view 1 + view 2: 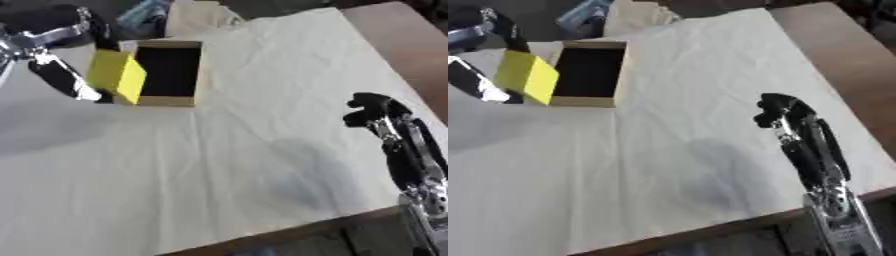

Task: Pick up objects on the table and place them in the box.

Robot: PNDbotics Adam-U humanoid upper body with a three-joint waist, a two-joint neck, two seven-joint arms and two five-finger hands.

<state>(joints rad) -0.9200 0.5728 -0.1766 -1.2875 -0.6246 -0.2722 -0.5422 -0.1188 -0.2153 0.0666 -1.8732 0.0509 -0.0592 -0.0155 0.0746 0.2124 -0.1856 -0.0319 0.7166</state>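
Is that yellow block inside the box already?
Not yet. The yellow block is held by the left hand at the box edge, tilted.

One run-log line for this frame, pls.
left robot hand: holding yellow block at box left rim | right robot hand: idle, curled, over white cloth

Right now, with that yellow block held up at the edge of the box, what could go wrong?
1. The yellow block hangs tilted over the box's left wall, not over its dark opening; let go there, it might catch the rim or drop outside.
2. The left hand seems to grip it between fingers on the far side and thumb on the near side, but it could still slip.
3. Pushing down might shove the box across the cloth.
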